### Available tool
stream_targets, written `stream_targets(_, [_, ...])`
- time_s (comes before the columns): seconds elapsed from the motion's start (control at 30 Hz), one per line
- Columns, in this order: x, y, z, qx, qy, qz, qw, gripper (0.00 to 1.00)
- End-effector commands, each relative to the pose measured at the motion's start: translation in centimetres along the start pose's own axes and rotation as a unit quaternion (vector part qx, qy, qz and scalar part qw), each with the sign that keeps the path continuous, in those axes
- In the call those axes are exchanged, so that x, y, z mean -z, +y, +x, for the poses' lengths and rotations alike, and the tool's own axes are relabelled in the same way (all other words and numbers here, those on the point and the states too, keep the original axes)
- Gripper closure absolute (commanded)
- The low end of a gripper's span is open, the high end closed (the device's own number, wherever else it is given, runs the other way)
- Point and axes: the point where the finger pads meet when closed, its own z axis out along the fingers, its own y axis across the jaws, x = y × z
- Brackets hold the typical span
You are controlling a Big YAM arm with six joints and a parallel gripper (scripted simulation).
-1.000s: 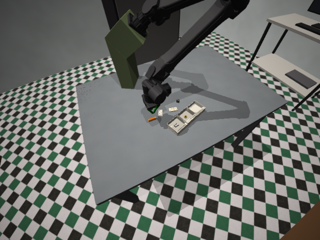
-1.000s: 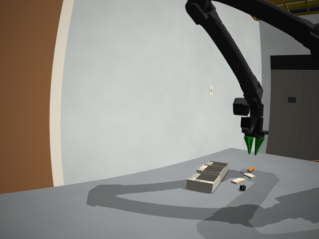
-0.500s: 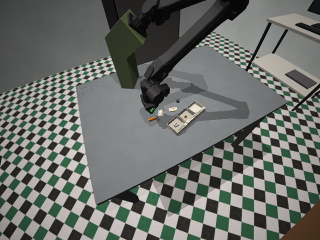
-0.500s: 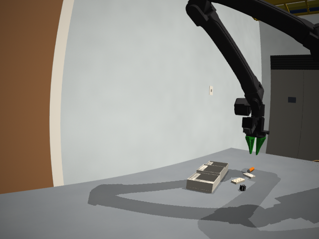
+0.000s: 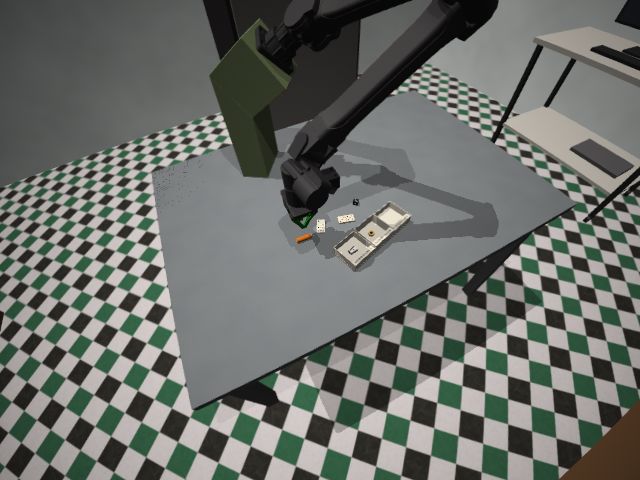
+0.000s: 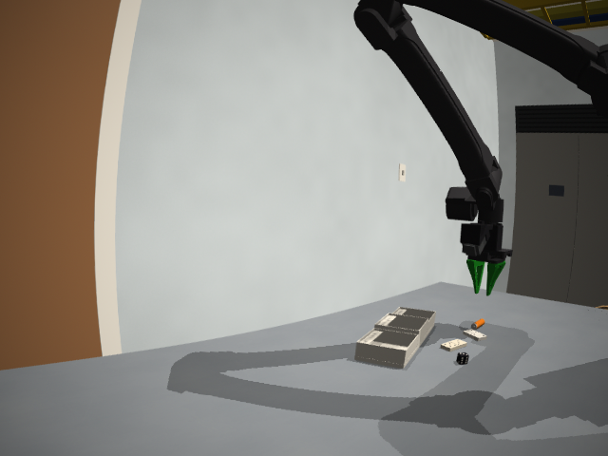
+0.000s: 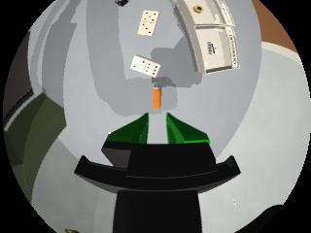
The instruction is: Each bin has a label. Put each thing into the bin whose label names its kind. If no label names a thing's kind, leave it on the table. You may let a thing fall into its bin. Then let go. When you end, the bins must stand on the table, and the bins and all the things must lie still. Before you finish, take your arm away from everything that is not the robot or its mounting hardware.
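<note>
Three white labelled bins [image 5: 374,237] stand in a row on the grey table; they also show in the exterior view [image 6: 396,335] and the wrist view [image 7: 200,18]. The middle bin holds a brass ring [image 5: 370,233], the near bin a small dark part [image 5: 353,251], and the far bin [image 5: 392,215] looks empty. An orange cylinder [image 5: 303,237] [image 7: 155,97], two dominoes [image 5: 320,225] [image 5: 346,218] and a black die [image 5: 355,202] lie on the table left of the bins. My gripper [image 5: 302,221] [image 6: 484,289] [image 7: 157,116] hovers above the table just short of the orange cylinder. Its green fingers stand a little apart with nothing between them.
An olive green stand carries the arm at the table's back left. A shelf unit [image 5: 584,129] stands off the table to the right. A dark cabinet [image 6: 560,206] stands behind the table.
</note>
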Motion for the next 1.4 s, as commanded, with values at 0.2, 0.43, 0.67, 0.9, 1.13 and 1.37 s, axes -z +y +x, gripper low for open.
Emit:
stream_targets(0.2, [0.5,0.0,0.1,-0.001,0.0,0.002,1.0,0.73])
stream_targets(0.43, [0.6,0.1,0.0,-0.001,0.0,0.002,1.0,0.73])
stream_targets(0.67, [-1.5,0.2,-0.2,0.001,-0.002,-0.002,1.0,0.73])
stream_targets(0.9, [-4.3,0.5,-0.2,0.001,-0.002,-0.002,1.0,0.73])
stream_targets(1.13, [-6.3,0.3,-0.2,0.001,-0.002,-0.002,1.0,0.73])
stream_targets(1.37, [-7.1,0.2,-0.2,0.001,-0.003,-0.002,1.0,0.73])
